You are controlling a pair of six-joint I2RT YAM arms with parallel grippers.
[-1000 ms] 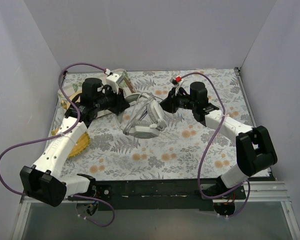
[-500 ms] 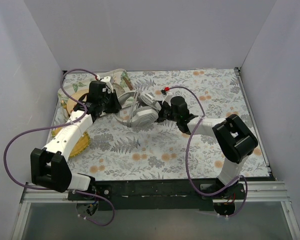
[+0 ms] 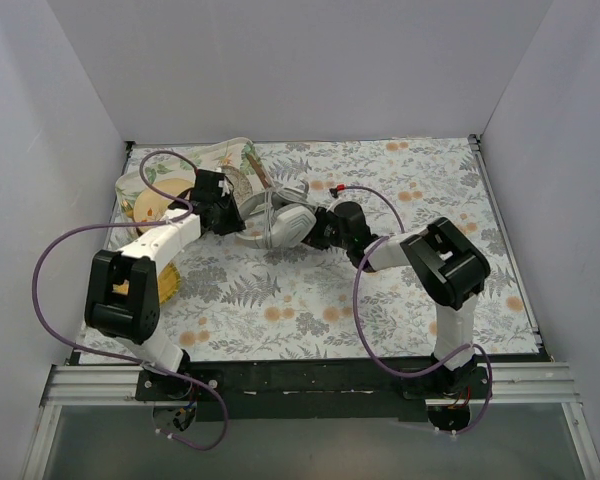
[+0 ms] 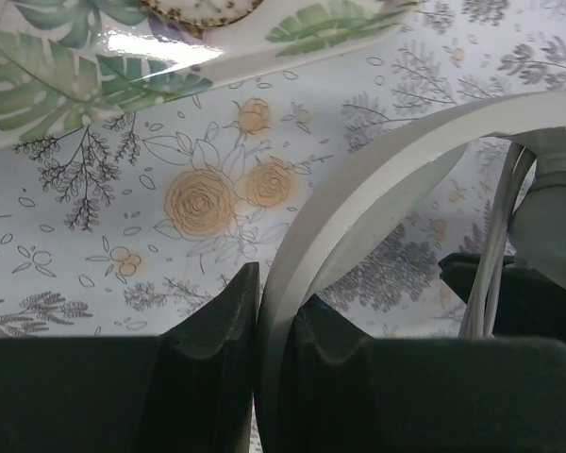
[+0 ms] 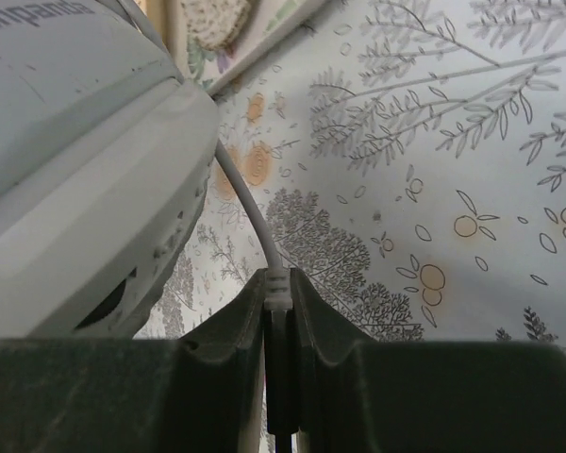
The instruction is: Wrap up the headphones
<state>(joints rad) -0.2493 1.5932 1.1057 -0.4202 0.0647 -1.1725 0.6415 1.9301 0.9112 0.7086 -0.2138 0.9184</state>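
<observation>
The light grey headphones [image 3: 285,222] lie at the far middle of the table between both grippers. My left gripper [image 3: 236,217] is shut on the wide arched headband [image 4: 377,179], which runs up between its fingers [image 4: 217,321]. My right gripper [image 3: 317,232] is shut on the plug end of the thin grey cable [image 5: 250,208], right next to an earcup [image 5: 75,160]. Cable strands [image 4: 495,236] hang by the earcup at the right of the left wrist view.
A leaf-patterned tray [image 3: 215,157] with a round plate [image 3: 152,203] stands at the far left, just behind the left gripper; its rim also shows in the left wrist view [image 4: 94,75]. A yellow woven mat [image 3: 158,288] lies under the left arm.
Both arms have folded in and reached lower. The headphones have come down with them. Both grippers have stayed shut.
</observation>
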